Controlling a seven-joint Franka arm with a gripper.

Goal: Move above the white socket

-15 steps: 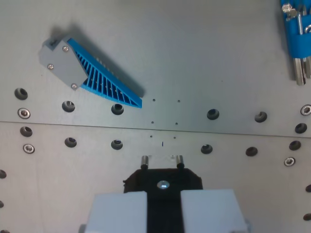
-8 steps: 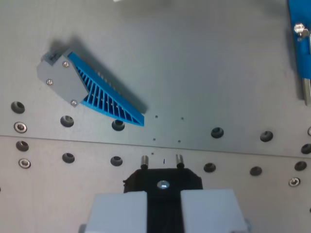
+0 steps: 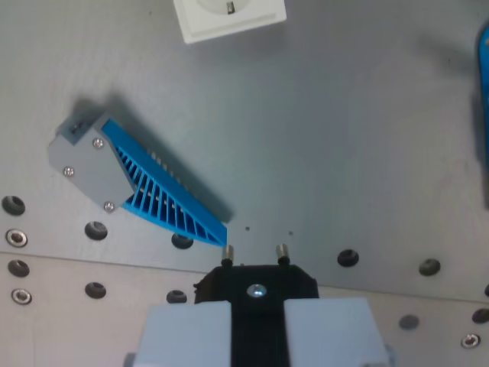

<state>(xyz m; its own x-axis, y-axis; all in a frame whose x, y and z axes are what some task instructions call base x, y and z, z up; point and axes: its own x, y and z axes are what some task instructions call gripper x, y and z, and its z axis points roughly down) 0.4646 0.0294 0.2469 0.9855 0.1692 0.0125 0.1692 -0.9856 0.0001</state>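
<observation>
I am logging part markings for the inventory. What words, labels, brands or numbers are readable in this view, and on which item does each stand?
None can be read.
White socket: no marking visible; only part of it is in frame.
Blue-and-grey finned part: screws only, no text.
Black plug in the gripper: no label visible.
Grey plate: a tiny dark mark by the small holes, too small to read.

The socket (image 3: 229,18) sits far ahead of my gripper (image 3: 256,317); the finned wedge (image 3: 137,183) lies between, to the wrist view's left.
</observation>
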